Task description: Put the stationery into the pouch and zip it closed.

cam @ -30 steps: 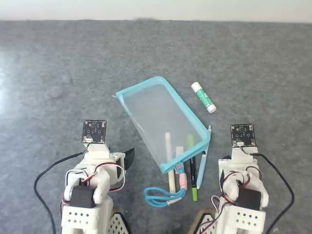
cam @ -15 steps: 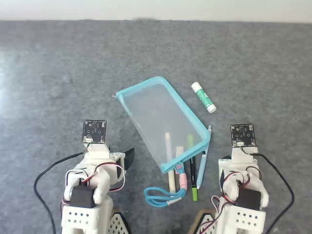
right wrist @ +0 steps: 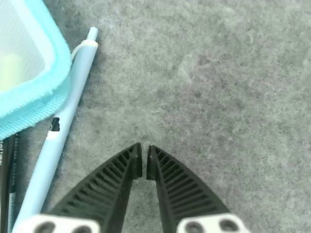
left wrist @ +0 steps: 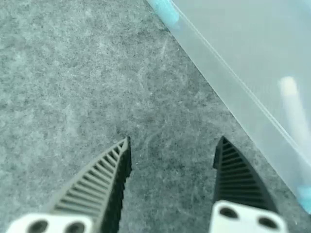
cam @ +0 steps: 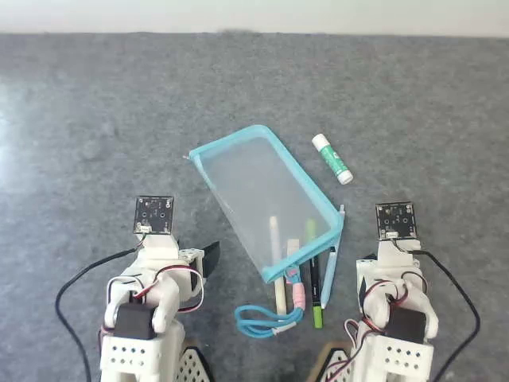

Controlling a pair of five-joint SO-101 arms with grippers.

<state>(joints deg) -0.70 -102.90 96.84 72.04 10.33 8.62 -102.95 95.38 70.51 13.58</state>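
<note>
While the left gripper (left wrist: 175, 143) was spread wide open and empty, and the right gripper (right wrist: 144, 150) almost shut and empty, the pouch (cam: 262, 199) was seen mid-table, with pens (cam: 317, 314) poking out at 6 o'clock. The glue stick (cam: 332, 158) at 1 o'clock could be rolled away if bumped.

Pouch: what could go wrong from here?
A green marker and a cream stick jut from the mouth of the translucent teal-edged pouch; the zip would likely jam on them.
The light-blue pen lies tight against the pouch edge; a grasp may snag fabric.
The green-and-white glue stick lies outside, well apart from the rest; easily missed.
</note>
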